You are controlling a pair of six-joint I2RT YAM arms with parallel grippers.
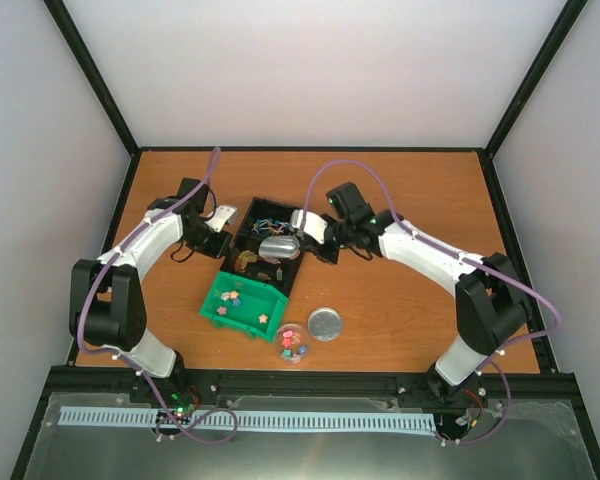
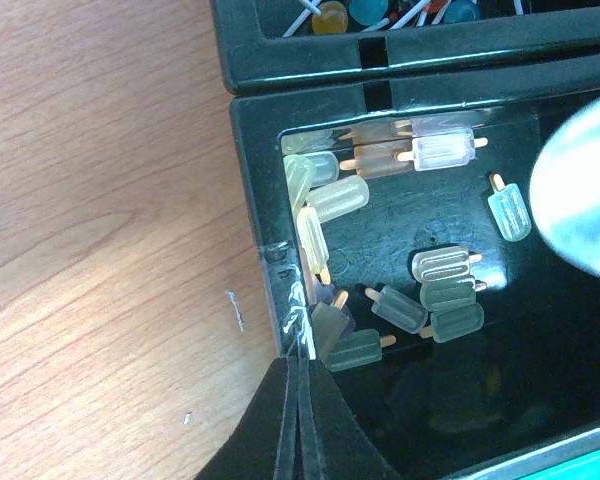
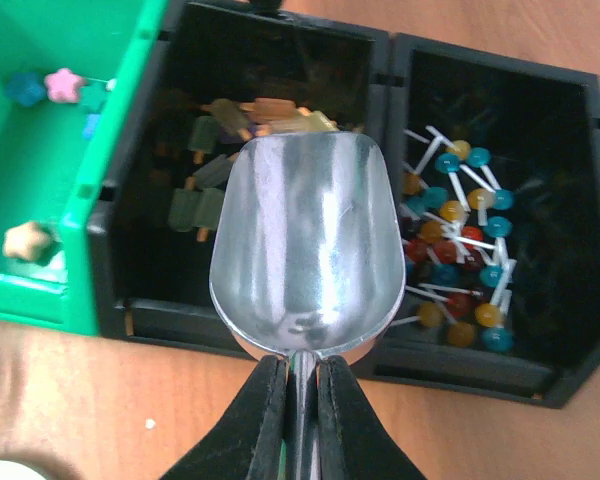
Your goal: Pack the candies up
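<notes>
The candies [image 1: 232, 297] are tiny coloured stars lying in the green tray [image 1: 212, 308]; a pink one [image 3: 65, 83] shows in the right wrist view. More stars sit in a small clear cup [image 1: 291, 344], beside the round silver lid [image 1: 325, 323]. My right gripper [image 3: 300, 368] is shut on the handle of a silver scoop [image 3: 305, 240]. The scoop hangs empty over the black tray [image 3: 390, 120]. My left gripper [image 2: 300, 368] is shut with nothing between its fingers, its tips at the black tray's left wall [image 2: 250, 170].
The black tray's compartment under the scoop holds pale popsicle-shaped pieces [image 2: 450, 265]. Its neighbouring compartment holds small lollipops [image 3: 460, 250] on white sticks. The green tray [image 3: 75, 270] adjoins the black one on the near side. Black frame rails edge the wooden table [image 1: 410, 210].
</notes>
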